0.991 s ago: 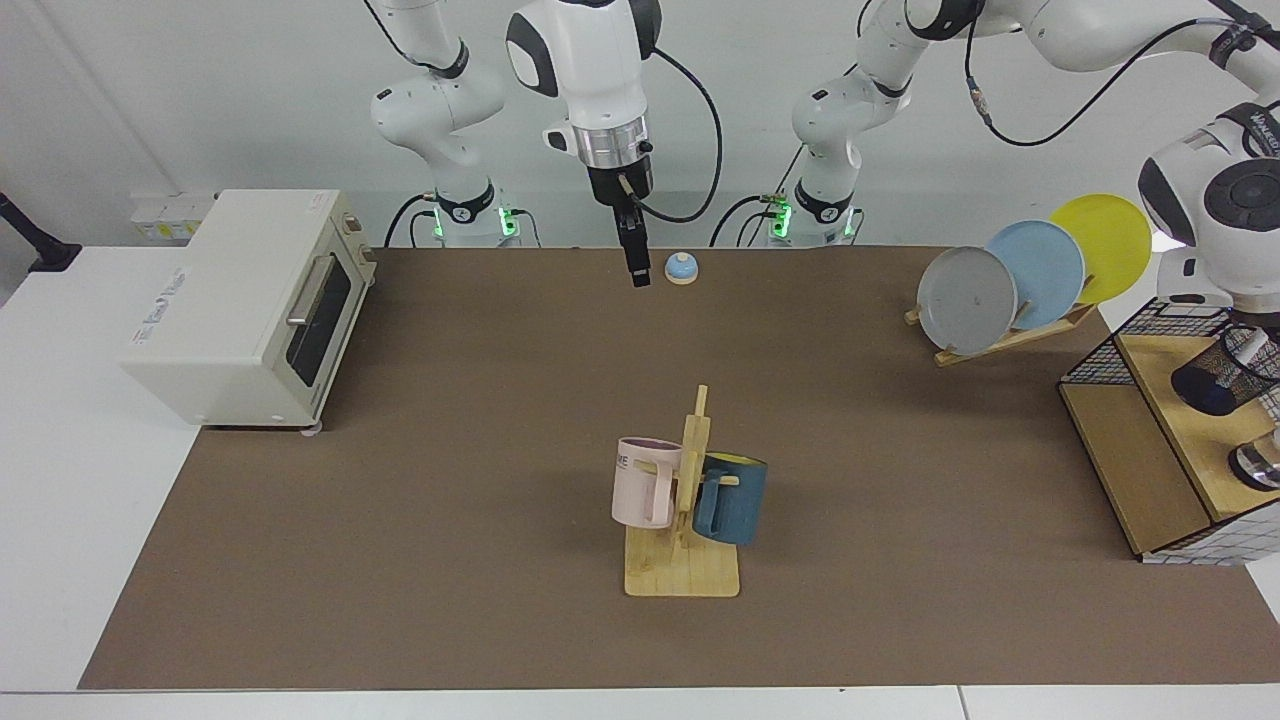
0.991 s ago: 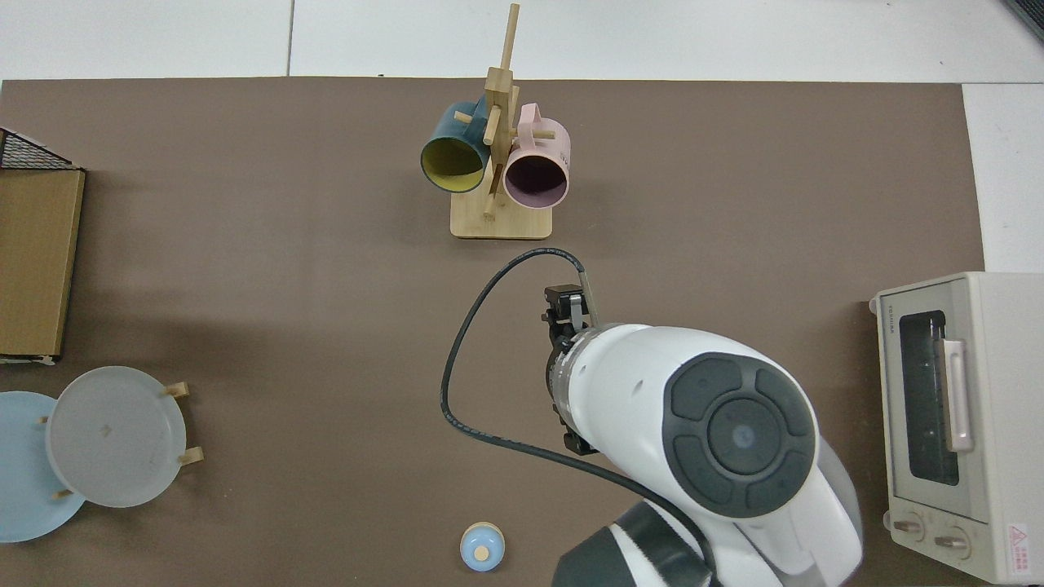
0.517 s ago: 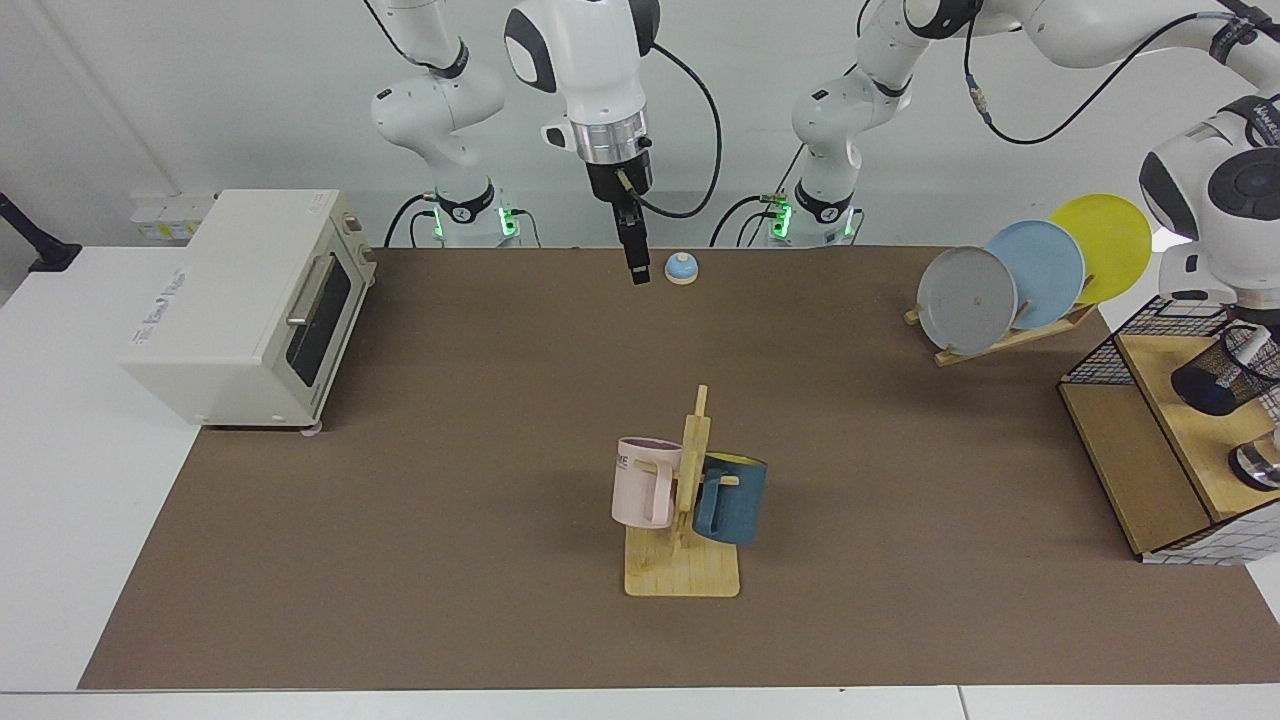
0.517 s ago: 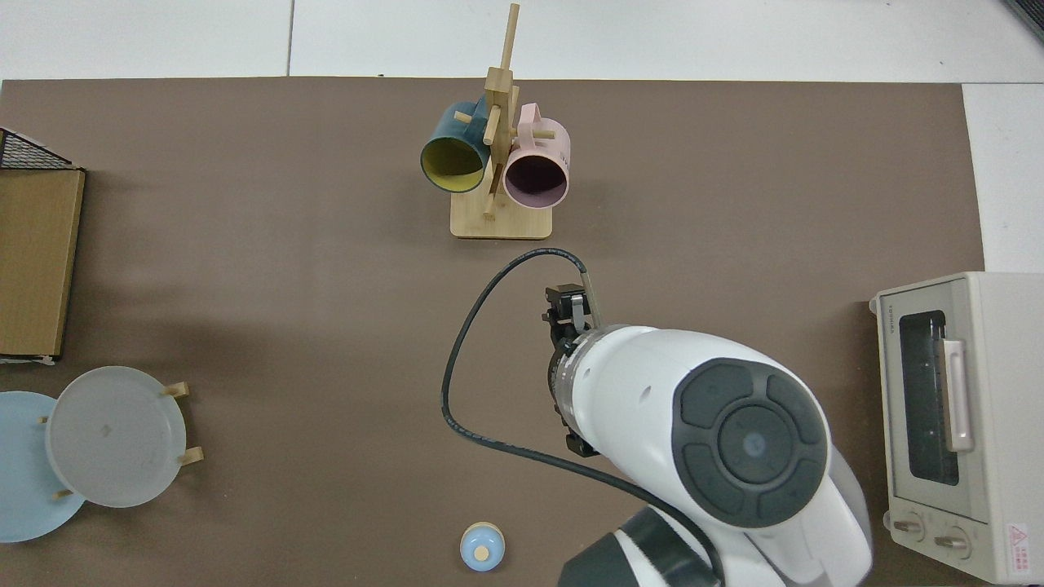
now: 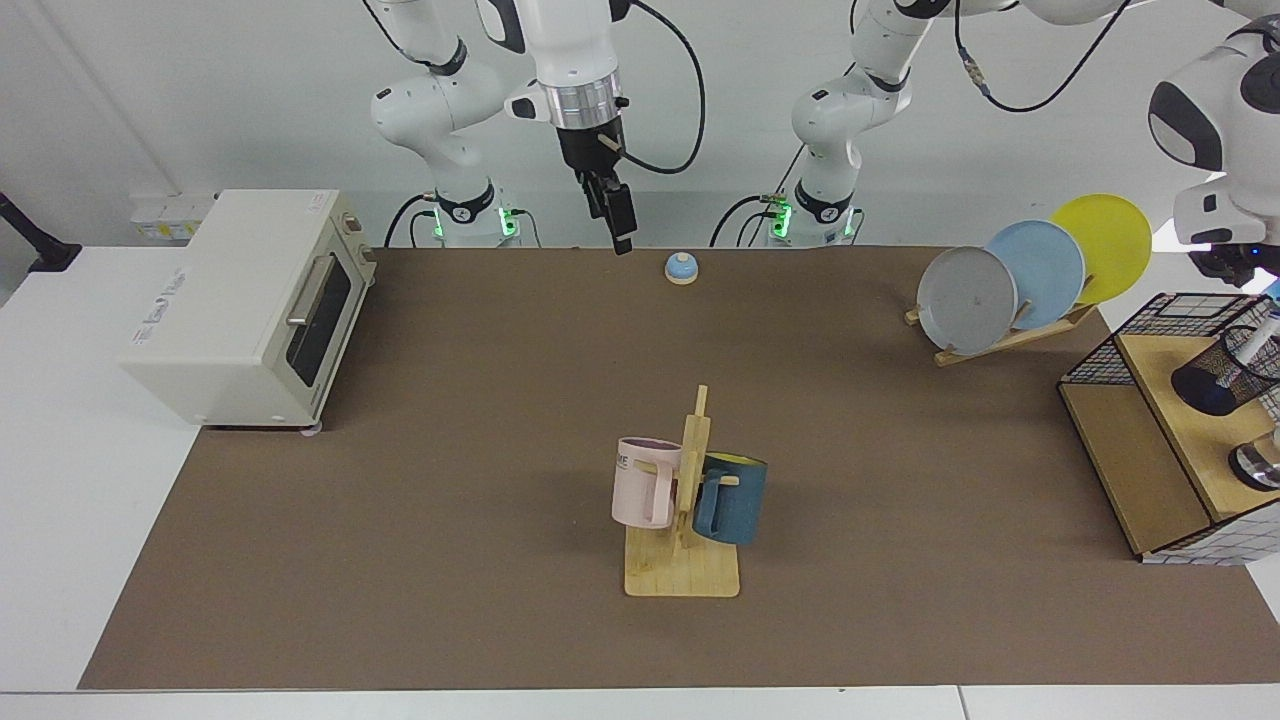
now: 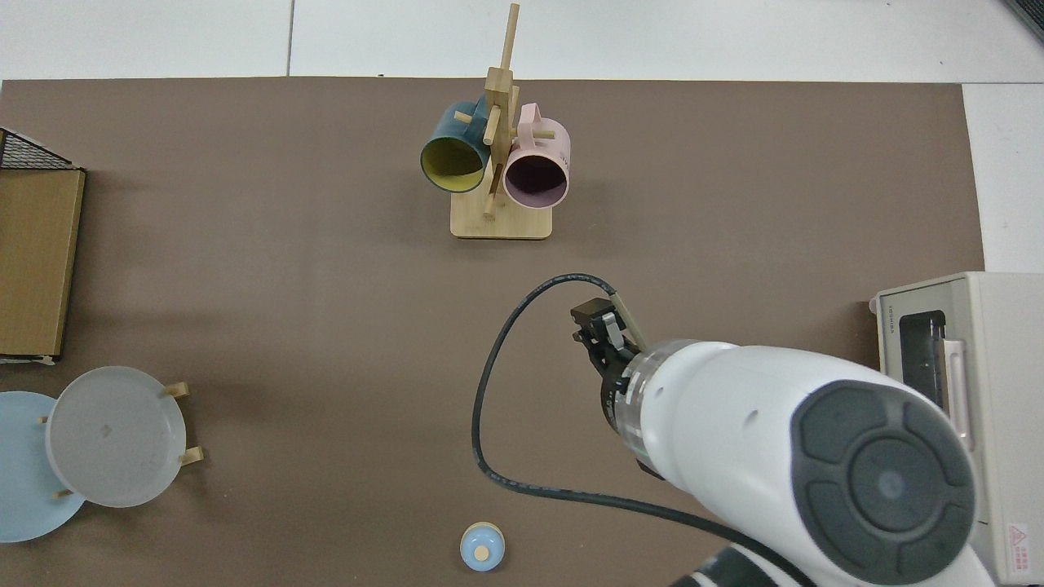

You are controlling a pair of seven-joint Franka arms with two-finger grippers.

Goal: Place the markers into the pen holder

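**Both arms lift away; marker sits in the holder**

Since the earlier frames the left gripper has risen off the pen holder, and the right gripper has climbed higher near the table's far edge, fingers wide open and empty. The marker leans in the pen holder on the wooden shelf at the table's end. I cannot tell how wide the left gripper stands. The upright holder could tip if the retreating arm brushes the protruding marker.

A robotics lab — bench-mounted arms, staged toaster oven.
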